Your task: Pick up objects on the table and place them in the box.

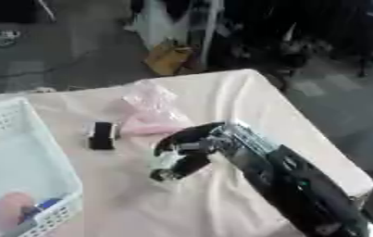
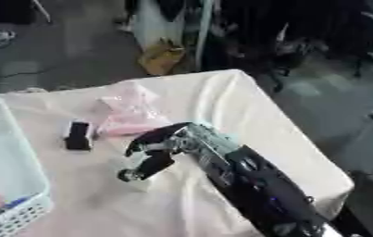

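Observation:
A crumpled pink plastic bag lies on the cream tablecloth near the middle. Left of it sits a small black block with pale ends. My right hand comes in from the lower right and hovers just below the pink bag, with a small pale patch at its tip. I cannot make out what that patch is. The white slatted box stands at the left edge. Inside it lie a pinkish round thing and something blue. My left hand is out of sight.
The table's far edge and right edge drop to a dark floor. A yellow-brown bag and dark furniture stand beyond the table. Bare cloth lies in front of the hand.

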You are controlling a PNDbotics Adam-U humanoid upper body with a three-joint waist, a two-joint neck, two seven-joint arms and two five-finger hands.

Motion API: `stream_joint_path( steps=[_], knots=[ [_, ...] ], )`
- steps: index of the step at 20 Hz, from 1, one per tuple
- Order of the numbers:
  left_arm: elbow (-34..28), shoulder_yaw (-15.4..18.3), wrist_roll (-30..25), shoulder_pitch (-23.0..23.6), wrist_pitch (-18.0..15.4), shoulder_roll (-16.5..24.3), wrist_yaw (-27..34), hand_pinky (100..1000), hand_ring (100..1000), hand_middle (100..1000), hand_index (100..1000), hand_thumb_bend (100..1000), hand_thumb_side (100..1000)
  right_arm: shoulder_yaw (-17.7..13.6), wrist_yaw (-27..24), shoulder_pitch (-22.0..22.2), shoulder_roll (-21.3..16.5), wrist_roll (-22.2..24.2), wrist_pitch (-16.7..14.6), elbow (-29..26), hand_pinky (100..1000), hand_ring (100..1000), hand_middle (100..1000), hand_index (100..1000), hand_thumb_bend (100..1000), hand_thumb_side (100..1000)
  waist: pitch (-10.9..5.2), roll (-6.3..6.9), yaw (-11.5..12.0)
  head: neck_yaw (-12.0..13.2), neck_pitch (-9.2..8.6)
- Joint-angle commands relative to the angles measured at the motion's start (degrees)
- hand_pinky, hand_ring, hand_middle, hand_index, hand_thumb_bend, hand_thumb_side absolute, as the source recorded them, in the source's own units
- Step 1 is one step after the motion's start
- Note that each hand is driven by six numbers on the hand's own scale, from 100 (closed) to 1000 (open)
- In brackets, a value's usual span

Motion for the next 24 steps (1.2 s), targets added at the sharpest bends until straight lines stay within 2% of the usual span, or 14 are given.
stream_joint_path(
  steps=[1, 2, 3, 5, 6, 8, 12, 17, 22, 24],
  knots=[
    [-0.8, 0.1, -0.4, -0.8, 0.0, 1.3, -0.3, 864, 951, 844, 880, 100, 853, -1.1, 1.5, -0.9, -0.8, -1.5, 2.1, -1.6, 931, 1000, 1000, 1000, 400, 982, -1.87, -0.76, -0.1, 0.7, -0.15],
    [-0.8, 0.1, -0.4, -0.8, 0.0, 1.3, -0.4, 865, 951, 843, 877, 100, 853, -1.1, 2.6, -1.0, -0.7, -1.5, 3.4, -1.8, 914, 1000, 1000, 1000, 386, 1000, -1.89, -0.8, -0.2, 0.8, -0.13],
    [-0.8, 0.1, -0.5, -0.7, 0.0, 1.3, -0.4, 865, 951, 842, 874, 100, 853, -1.2, 4.2, -1.1, -0.6, -1.4, 5.1, -1.9, 899, 1000, 1000, 1000, 328, 1000, -1.92, -0.86, -0.2, 0.8, -0.05],
    [-0.8, 0.1, -0.6, -0.7, 0.0, 1.2, -0.5, 865, 950, 840, 870, 100, 851, -1.0, 8.0, -1.4, 0.0, -0.6, 7.9, -2.2, 883, 1000, 1000, 1000, 323, 1000, -1.98, -0.96, -0.3, 0.7, 0.11],
    [-0.8, 0.1, -0.7, -0.6, 0.0, 1.2, -0.6, 864, 950, 839, 868, 100, 849, -1.1, 9.4, -1.6, 0.4, -0.3, 8.7, -2.5, 880, 1000, 893, 991, 287, 1000, -2.0, -0.97, -0.3, 0.7, 0.11],
    [-0.8, 0.1, -0.7, -0.6, 0.0, 1.2, -0.7, 864, 950, 838, 868, 100, 848, -1.6, 11.1, -1.7, 1.0, -0.2, 9.7, -3.1, 872, 1000, 862, 976, 291, 1000, -2.03, -0.99, -0.3, 0.7, 0.11],
    [-0.8, 0.1, -0.7, -0.6, 0.0, 1.2, -0.9, 863, 950, 836, 867, 100, 846, -2.0, 12.5, -1.9, 1.8, 1.9, 9.7, -2.8, 879, 1000, 872, 966, 313, 1000, -2.12, -1.14, -0.4, 0.7, 0.18],
    [-0.8, 0.2, -0.8, -0.3, -0.1, 1.2, -1.1, 863, 949, 832, 867, 100, 841, -3.3, 14.2, -1.4, 3.3, 2.9, 9.3, 0.2, 883, 1000, 866, 963, 327, 1000, -2.24, -1.53, -0.6, 0.6, 0.34],
    [-0.8, 0.2, -0.7, -0.3, -0.1, 1.2, -1.2, 863, 949, 832, 868, 100, 839, -3.7, 12.7, -1.1, 4.8, 2.9, 8.4, 2.2, 895, 1000, 889, 965, 340, 1000, -2.29, -1.81, -0.7, 0.6, 0.34],
    [-0.8, 0.2, -0.7, -0.3, -0.2, 1.2, -1.3, 863, 949, 831, 868, 100, 839, -3.5, 11.7, -1.0, 5.1, 2.9, 8.1, 2.9, 902, 1000, 896, 970, 377, 1000, -2.34, -1.86, -0.6, 0.6, 0.36]
  ],
)
